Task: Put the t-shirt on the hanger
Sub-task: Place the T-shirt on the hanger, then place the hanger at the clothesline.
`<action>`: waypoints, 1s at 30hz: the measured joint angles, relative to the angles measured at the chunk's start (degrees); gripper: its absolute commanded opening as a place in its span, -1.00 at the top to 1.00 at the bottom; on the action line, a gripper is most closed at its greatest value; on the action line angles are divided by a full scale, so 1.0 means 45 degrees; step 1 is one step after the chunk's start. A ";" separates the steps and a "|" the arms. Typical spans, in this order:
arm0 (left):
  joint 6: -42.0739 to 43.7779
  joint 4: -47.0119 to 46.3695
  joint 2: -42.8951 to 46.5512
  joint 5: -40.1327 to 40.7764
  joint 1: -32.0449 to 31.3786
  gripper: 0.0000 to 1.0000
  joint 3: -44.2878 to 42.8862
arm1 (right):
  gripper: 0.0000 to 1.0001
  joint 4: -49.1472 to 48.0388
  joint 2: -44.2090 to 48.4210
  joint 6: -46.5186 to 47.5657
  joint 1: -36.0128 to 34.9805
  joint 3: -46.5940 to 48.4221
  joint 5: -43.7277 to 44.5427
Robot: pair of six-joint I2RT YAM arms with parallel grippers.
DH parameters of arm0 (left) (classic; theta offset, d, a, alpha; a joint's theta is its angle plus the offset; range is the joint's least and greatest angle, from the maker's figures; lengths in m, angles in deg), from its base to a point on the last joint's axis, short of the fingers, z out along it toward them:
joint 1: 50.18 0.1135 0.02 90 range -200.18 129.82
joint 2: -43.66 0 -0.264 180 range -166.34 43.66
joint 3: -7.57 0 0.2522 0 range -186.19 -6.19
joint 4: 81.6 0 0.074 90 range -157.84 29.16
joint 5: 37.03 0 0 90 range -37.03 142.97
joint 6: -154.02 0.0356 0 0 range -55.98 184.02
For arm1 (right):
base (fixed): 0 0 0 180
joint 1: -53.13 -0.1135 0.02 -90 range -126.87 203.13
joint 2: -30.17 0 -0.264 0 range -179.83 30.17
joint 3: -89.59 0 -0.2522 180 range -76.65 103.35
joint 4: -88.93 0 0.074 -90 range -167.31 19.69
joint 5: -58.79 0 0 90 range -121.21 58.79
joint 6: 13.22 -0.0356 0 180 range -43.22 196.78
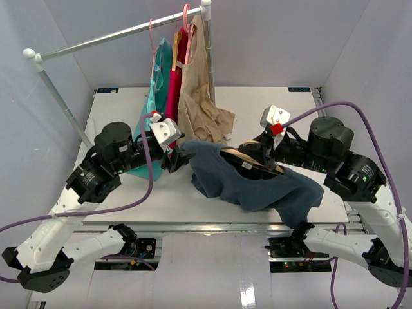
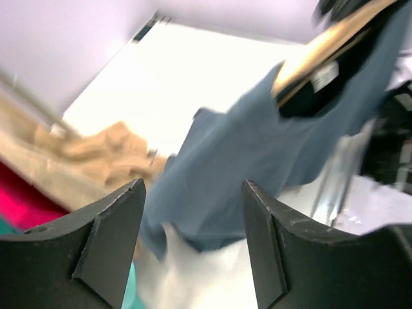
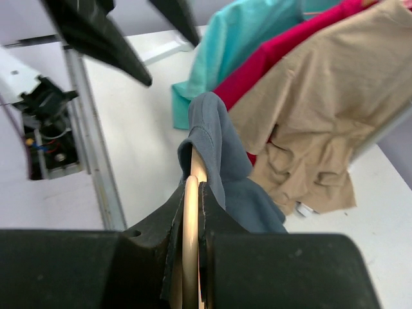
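R gripper point(image 3: 192, 193) clamped on light tan wooden hanger point(image 3: 191, 254); dark slate-blue cotton t-shirt point(image 1: 257, 183) draped over it; L gripper point(image 2: 193, 187) jaws apart, empty, just beside shirt's edge.

Both arms are made of black drum-shaped joints linked by white shells. The left arm point(image 1: 103, 164) fills the lower left of the overhead frame and the right arm point(image 1: 341, 161) the lower right. A purple cable point(image 1: 152, 174) loops along the left arm, and a second purple cable point(image 1: 351, 103) arcs over the right. The left arm carries a white camera block point(image 1: 166, 131). Its twin point(image 1: 278, 116) on the right arm bears a red tab point(image 1: 277, 129). The left pincer point(image 2: 193, 193) has two matt black, wedge-shaped fingers point(image 2: 96, 251) with bevelled edges. A tiny green light point(image 1: 365, 172) glows on the right arm's black housing.
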 measured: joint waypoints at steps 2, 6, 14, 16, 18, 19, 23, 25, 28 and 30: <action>0.0122 0.0252 -0.0303 -0.0912 0.0000 -0.47 -0.1010 | 0.84 -0.0005 0.0269 0.0015 0.0000 -0.0237 -0.0642; 0.0535 0.0696 -0.1005 -0.2167 0.0000 -0.51 -0.2309 | 0.85 -0.0015 0.0429 0.0060 0.0000 -0.0482 -0.1596; 0.2061 0.1845 -0.2620 -0.4655 0.0000 -0.52 -0.2010 | 0.84 -0.0136 0.0415 0.0053 0.0000 -0.0974 -0.2831; 0.2270 0.1916 -0.2717 -0.5049 -0.0003 -0.52 -0.1628 | 0.84 -0.0189 0.0465 0.0046 0.0000 -0.1338 -0.3036; 0.2426 0.1958 -0.2718 -0.5337 -0.0030 -0.52 -0.1300 | 0.84 -0.0213 0.0458 0.0046 0.0000 -0.1660 -0.3188; 0.2489 0.1981 -0.2722 -0.5463 -0.0057 -0.52 -0.1179 | 0.84 -0.0231 0.0440 0.0044 0.0000 -0.1796 -0.3264; 0.2728 0.1972 -0.2745 -0.5997 -0.0255 -0.52 -0.0902 | 0.84 -0.0458 0.0282 0.0007 0.0000 -0.1997 -0.3402; 0.2820 0.1974 -0.2745 -0.6141 -0.0343 -0.52 -0.0852 | 0.84 -0.0584 0.0173 -0.0006 0.0000 -0.2001 -0.3426; 0.2916 0.1978 -0.2731 -0.6172 -0.0437 -0.52 -0.0846 | 0.84 -0.0752 0.0026 -0.0016 0.0000 -0.2001 -0.3433; 0.2951 0.1982 -0.2730 -0.6160 -0.0473 -0.52 -0.0846 | 0.84 -0.0820 -0.0042 -0.0032 0.0000 -0.2001 -0.3435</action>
